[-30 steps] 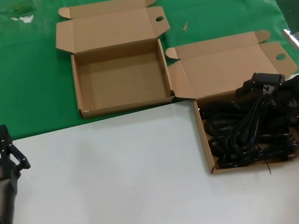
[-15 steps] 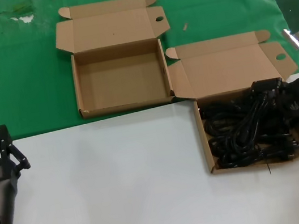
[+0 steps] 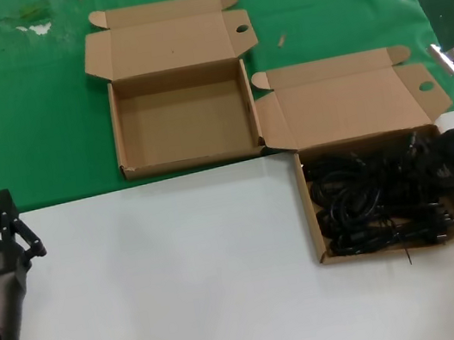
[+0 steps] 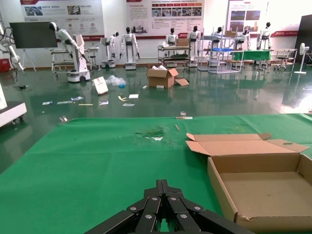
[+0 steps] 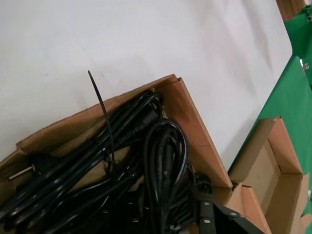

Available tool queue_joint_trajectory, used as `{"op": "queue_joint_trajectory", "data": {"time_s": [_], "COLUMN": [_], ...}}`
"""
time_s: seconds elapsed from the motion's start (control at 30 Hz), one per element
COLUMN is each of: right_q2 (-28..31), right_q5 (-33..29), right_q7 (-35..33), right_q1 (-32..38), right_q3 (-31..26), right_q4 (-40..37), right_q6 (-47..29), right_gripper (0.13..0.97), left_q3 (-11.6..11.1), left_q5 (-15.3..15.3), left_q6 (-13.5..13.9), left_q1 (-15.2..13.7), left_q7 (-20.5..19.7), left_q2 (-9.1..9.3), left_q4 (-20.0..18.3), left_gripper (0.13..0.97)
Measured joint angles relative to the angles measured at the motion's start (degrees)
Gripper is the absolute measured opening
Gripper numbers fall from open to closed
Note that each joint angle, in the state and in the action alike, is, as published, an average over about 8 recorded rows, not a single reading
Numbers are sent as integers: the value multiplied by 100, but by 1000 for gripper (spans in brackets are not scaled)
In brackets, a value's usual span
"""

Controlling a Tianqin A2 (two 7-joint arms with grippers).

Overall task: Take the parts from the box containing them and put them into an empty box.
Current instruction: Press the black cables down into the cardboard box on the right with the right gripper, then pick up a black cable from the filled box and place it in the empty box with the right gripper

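Your right gripper [image 3: 435, 163] is reaching into the full box [image 3: 310, 208] at the table's right, down among the black cables [image 3: 371, 198]; you cannot tell whether it is open or gripping one. The cables are all lying inside that box. The empty box [image 3: 191, 160] is sitting open on the green cloth [image 3: 25, 108]. Your left gripper [image 3: 5, 226] is waiting closed, well apart.
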Motion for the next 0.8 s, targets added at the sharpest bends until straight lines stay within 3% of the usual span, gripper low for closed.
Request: {"op": "queue_joint_trajectory", "data": {"time_s": [0.37, 0.6, 0.8], "right_q2": [7, 184, 435], "right_q5": [-36, 45, 197], "right_q7": [29, 423, 1331], "right_q1": [-37, -245, -601], "right_q3": [-2, 65, 165], "right_q4": [45, 580, 1536], "right_q6": [16, -17, -32], "right_gripper": [226, 205, 170], "left_q3": [0, 0, 0], "left_q5": [0, 0, -1], "left_q6": [0, 0, 0], "left_q1": [0, 0, 0], "left_q7": [0, 0, 0], "left_q2": [0, 0, 0], "left_q4": [0, 0, 0], "left_gripper": [140, 140, 140]}}
